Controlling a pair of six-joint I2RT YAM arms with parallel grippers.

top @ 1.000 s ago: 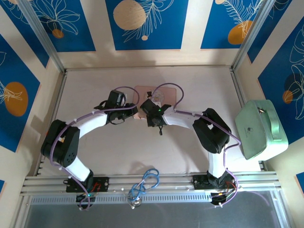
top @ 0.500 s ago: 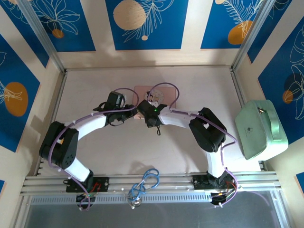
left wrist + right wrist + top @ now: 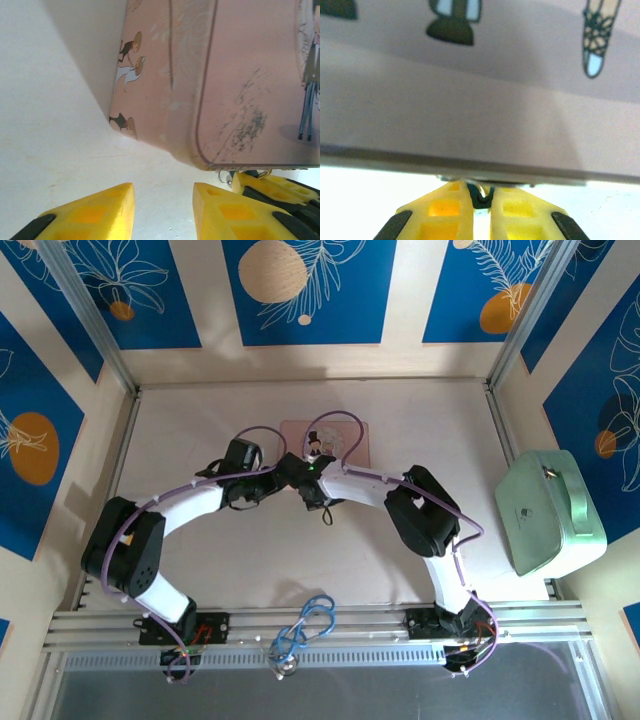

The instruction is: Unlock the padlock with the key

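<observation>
The padlock (image 3: 481, 199) shows as a tiny dark blue-green body with a glint of silvery metal at its top, tucked against the lower edge of the pink box (image 3: 470, 100), which lies toward the far middle of the table (image 3: 200, 420). The right gripper (image 3: 480, 194) has its yellow fingers drawn almost together, pinching that small body between the tips. The left gripper (image 3: 163, 192) sits just beside the box's corner, fingers spread, with nothing between them.
</observation>
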